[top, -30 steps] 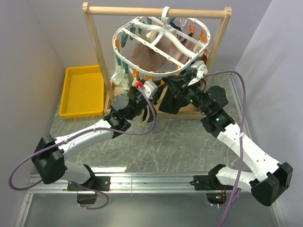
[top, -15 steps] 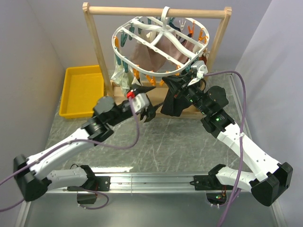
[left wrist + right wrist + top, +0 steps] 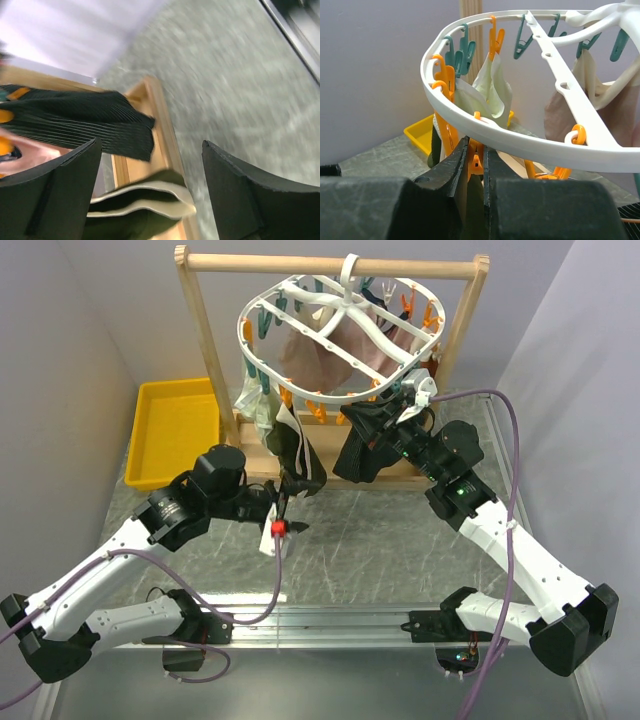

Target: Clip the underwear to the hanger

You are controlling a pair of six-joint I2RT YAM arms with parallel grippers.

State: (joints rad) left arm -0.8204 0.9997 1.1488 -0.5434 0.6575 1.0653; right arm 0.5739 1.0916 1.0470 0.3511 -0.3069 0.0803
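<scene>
The dark olive-green fabric briefs [image 3: 288, 454] hang from the white plastic oval clip hanger [image 3: 340, 335] at the far edge of the desk [image 3: 380, 540]. The left gripper [image 3: 150, 150] gapes empty; the right gripper [image 3: 476, 147] pinches an orange plastic clip [image 3: 475, 163].

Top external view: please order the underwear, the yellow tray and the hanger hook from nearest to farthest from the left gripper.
1. Underwear, hanging just beyond the left gripper.
2. Yellow tray, back left.
3. Hanger hook, high at the back.
</scene>
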